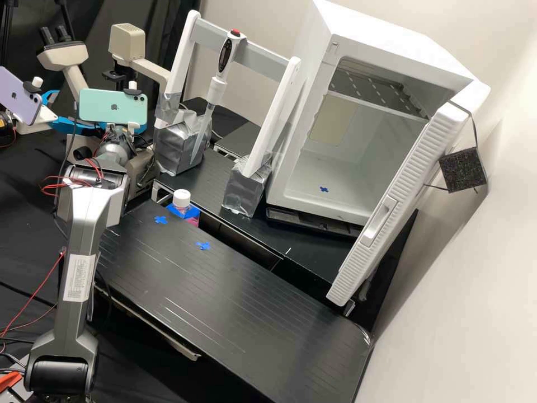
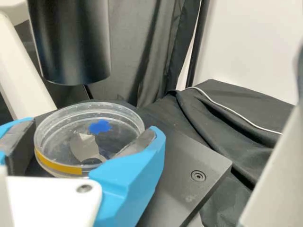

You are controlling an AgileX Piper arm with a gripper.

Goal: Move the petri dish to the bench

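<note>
clear round petri dish w/ a yellow band: over the black flat microscope stage, under the black cylinder, roughly level. not on the worktop yet.
white hand w/ two bright blue fingers: holding the dish, one pad each side. makes sense imo, side grip leaves the top alone & should keep it flat. can't rly tell tho if its base is touching the stage or just above.
black cylinder: hangs near the dish, so I'd slide out sideways b4 going up, else the rim or a fingertip could knock it.
stage edge: corner is just beside the hand, so keep the base above it on the way out.
black ridged worktop: where it has to go. 2 small blue tape crosses on it, prob drop marks.
white-capped bottle w/ pink liquid: right by the back edge near one cross, so the other cross or mid worktop gives more room.
gap behind the worktop: I'd set down well inside the edge, a dish half over it could tip.
dark grey arm: along the worktop's left end, elbow needs room as it swings, fwiw.
</note>
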